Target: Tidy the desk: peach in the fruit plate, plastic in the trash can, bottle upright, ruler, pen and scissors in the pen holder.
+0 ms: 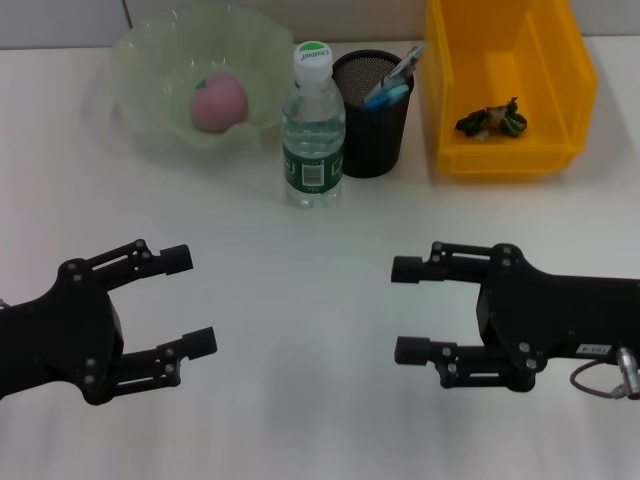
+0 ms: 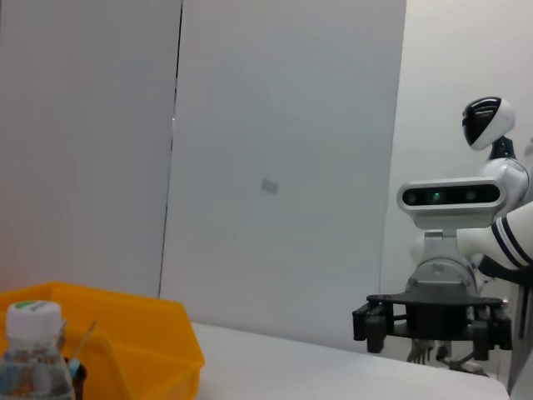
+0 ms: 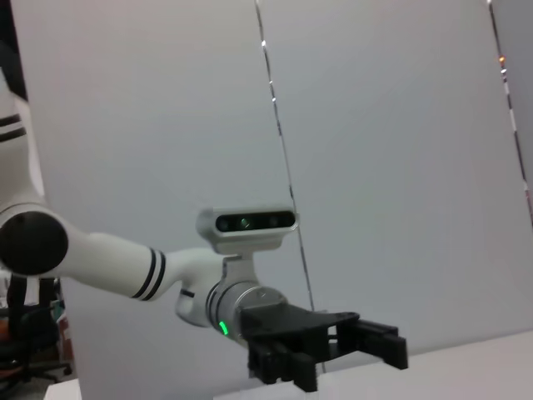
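Note:
In the head view the pink peach (image 1: 219, 101) lies in the pale green fruit plate (image 1: 150, 50) at the back left. The bottle (image 1: 313, 125) stands upright beside it, with its white cap also in the left wrist view (image 2: 33, 321). The black mesh pen holder (image 1: 373, 120) holds the pen (image 1: 403, 67) and the blue-handled scissors (image 1: 388, 95); the ruler is not visible. The yellow trash can (image 1: 510, 80) at the back right holds a dark crumpled piece of plastic (image 1: 490, 120). My left gripper (image 1: 195, 300) is open and empty at the front left. My right gripper (image 1: 410, 310) is open and empty at the front right.
The white desk (image 1: 300, 260) stretches between the two grippers and the row of objects at the back. The left wrist view shows the trash can (image 2: 141, 333) and the right gripper (image 2: 433, 321); the right wrist view shows the left gripper (image 3: 333, 346) before a grey wall.

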`<action>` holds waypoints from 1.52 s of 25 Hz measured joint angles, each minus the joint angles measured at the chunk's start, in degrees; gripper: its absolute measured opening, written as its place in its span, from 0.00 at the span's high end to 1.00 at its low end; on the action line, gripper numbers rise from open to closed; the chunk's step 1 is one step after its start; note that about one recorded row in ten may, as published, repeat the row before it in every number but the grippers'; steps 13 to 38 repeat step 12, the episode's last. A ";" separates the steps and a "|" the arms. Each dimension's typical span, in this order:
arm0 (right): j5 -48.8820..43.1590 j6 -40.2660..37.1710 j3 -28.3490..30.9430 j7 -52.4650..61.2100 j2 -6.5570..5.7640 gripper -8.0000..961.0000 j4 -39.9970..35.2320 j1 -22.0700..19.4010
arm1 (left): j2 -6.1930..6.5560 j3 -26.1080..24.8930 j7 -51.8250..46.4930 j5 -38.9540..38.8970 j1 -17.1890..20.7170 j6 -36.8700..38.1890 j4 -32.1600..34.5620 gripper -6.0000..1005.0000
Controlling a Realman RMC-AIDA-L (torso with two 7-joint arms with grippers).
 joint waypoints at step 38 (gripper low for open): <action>-0.54 0.16 -0.91 -0.31 0.09 0.26 -0.15 0.37 | -0.59 -0.33 0.07 1.85 -1.42 -0.33 -0.39 0.19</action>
